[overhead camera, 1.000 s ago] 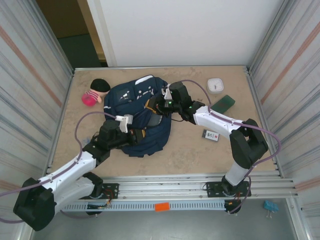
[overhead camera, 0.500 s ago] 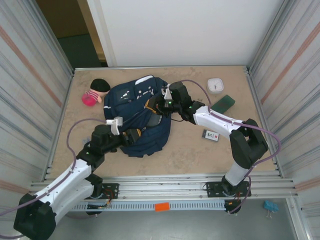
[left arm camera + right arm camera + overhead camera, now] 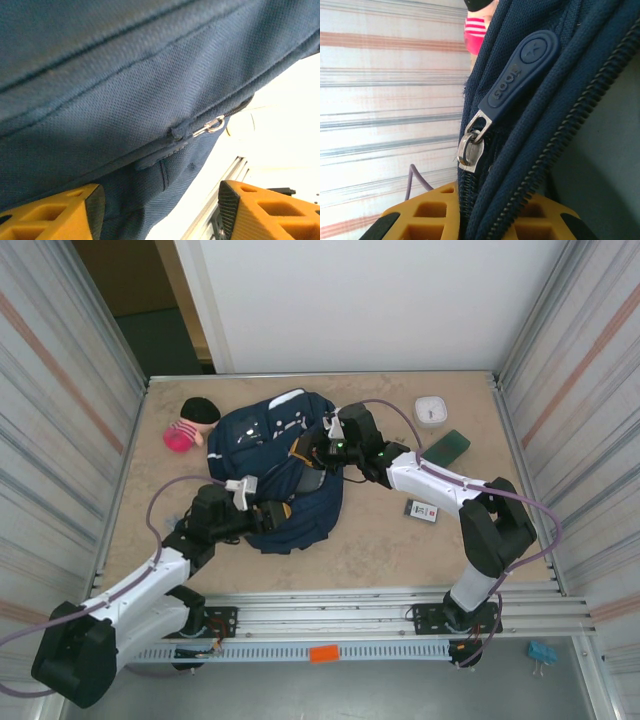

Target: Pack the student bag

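Observation:
The navy student bag (image 3: 262,445) lies on the table left of centre. My left gripper (image 3: 274,512) is at the bag's near lower edge. Its jaws stand open (image 3: 157,212) with bag fabric (image 3: 125,100) just in front and a small metal zipper slider (image 3: 212,124) above the gap. My right gripper (image 3: 306,454) is at the bag's right side, shut (image 3: 487,222) on the zipper edge of the student bag. A blue rubber zipper pull (image 3: 520,75) and its metal slider (image 3: 470,147) hang just beyond the orange fingers (image 3: 425,220).
A pink toy with a black head (image 3: 190,424) lies beside the bag's far left corner. To the right are a white square container (image 3: 431,408), a dark green case (image 3: 447,448) and a small dark card (image 3: 422,510). Corrugated walls stand on both sides; a metal rail runs along the near edge.
My left gripper has opened and let go of the bag's lower edge, drawn back a little, then come close again. The right gripper has not moved.

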Tool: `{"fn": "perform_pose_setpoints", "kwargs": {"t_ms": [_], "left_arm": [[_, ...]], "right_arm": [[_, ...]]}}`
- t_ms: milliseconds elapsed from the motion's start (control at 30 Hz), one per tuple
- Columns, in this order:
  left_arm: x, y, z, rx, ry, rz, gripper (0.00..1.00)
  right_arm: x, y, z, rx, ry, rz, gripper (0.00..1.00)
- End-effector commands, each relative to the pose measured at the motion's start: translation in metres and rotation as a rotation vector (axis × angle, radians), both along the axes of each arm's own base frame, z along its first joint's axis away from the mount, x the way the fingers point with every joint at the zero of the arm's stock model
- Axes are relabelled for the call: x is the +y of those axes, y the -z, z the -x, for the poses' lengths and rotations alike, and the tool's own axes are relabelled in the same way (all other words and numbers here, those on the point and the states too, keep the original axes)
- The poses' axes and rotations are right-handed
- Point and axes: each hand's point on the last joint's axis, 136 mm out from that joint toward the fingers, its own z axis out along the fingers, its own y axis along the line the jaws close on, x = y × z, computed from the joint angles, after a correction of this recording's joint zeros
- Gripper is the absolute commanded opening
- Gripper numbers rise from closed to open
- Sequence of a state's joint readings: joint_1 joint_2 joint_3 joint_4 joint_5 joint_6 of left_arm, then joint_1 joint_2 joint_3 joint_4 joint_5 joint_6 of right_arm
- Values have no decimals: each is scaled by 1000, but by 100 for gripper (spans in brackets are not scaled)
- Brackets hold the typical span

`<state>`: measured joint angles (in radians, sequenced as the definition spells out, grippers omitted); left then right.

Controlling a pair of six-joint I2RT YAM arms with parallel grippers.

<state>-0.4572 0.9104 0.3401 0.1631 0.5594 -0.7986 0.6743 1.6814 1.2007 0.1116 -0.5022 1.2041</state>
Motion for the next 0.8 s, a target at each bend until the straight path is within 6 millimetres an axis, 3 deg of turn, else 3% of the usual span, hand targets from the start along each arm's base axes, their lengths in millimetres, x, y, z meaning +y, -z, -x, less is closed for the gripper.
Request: {"fn": "perform_pose_setpoints", "kwargs": {"t_ms": [0,167,333,533,667,767], "left_arm": [[-3,-9,10,17,36,35,64],[0,1,12,30,14,25,65],[-1,-6,-4,-13,-36,34,67],[-11,-29,-20,-86,-36,81,65],[-19,-51,-20,-157,-3,112,61],[-20,-55,-19,-183,8,101,60]], "right_arm": [[18,-57,0,-112,-43,-133,0],[19,-56,-1,-85,-20,-144,0],[25,-63,5,-69,-21,-171,0],[33,-66,11,-62,-26,-183,0],[33,-59,11,-49,-20,-174,0],[33,-57,11,-49,-19,-171,0]]}}
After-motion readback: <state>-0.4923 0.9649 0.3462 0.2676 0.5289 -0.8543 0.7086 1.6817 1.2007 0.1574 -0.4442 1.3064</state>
